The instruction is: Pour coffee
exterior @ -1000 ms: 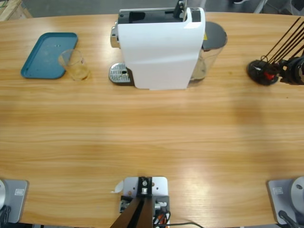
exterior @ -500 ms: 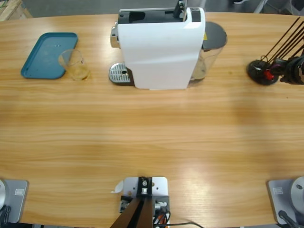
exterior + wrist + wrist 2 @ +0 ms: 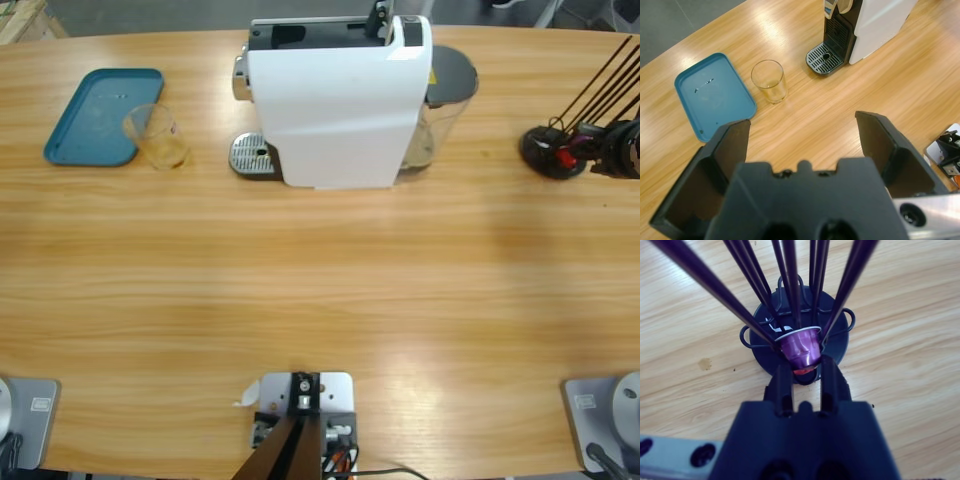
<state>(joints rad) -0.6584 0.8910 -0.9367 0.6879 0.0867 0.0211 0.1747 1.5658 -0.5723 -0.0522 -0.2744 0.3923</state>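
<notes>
No text, label, brand or number is legible on anything here.

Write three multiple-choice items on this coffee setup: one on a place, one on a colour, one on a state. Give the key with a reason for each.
1. Where does the small clear glass tumbler stand?
A. On the coffee machine's drip grate
B. On the wooden table beside the teal plastic tray
C. In the middle of the tray

2. What colour is the coffee capsule at the right gripper?
A. Purple
B. Gold
C. Green

3. How does the left gripper stand?
A. Shut on the tumbler
B. Shut on nothing
C. Open, holding nothing

Key: 1 B, the left wrist view shows it on bare wood between the tray and the white coffee machine. 2 A, the right wrist view shows a shiny purple capsule in the black wire capsule rack. 3 C, its jaws are spread wide with only table between them.
</notes>
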